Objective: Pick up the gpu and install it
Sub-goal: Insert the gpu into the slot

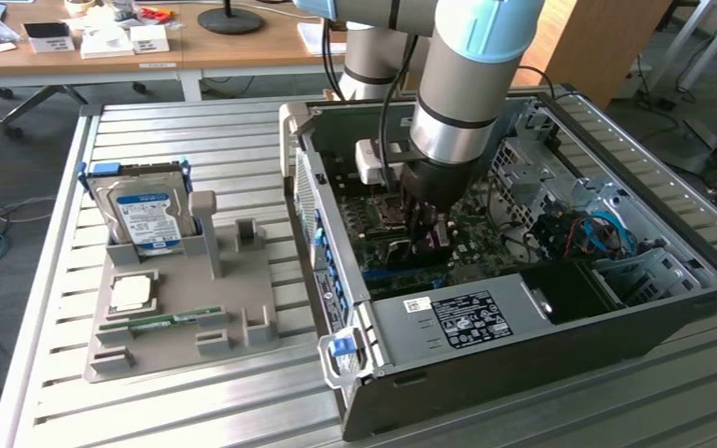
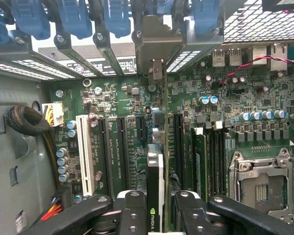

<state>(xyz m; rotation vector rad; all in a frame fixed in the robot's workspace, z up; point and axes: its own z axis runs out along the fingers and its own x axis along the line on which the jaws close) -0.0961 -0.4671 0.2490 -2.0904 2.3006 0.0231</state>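
- The arm reaches down into the open computer case (image 1: 657, 308), which lies on its side on the slatted table (image 1: 209, 140); its gripper (image 1: 428, 238) hangs low over the motherboard (image 1: 484, 247).
- In the wrist view the gripper (image 2: 156, 208) is partly closed, its two black fingers (image 2: 132, 210) pressed against either side of the gpu (image 2: 157, 166), which it holds edge-on.
- The gpu stands upright above the motherboard's (image 2: 225, 98) row of long black expansion slots (image 2: 121, 147), with its silvery bracket (image 2: 154, 44) up against the row of slot covers at the back wall of the case.
- Step in hand, as I judge it: the pick-up is done and the card is being installed, lined up with a slot. Whether its lower edge is already seated I cannot tell.
- The next move calls for a straight push along the slot line, with the card kept upright and the bracket kept in its opening; a tilt could jam the edge beside the slot.
- On the grey holder (image 1: 184, 317) outside the case rest a hard drive (image 1: 147, 215), a processor chip (image 1: 132, 295) and a memory stick (image 1: 160, 322).
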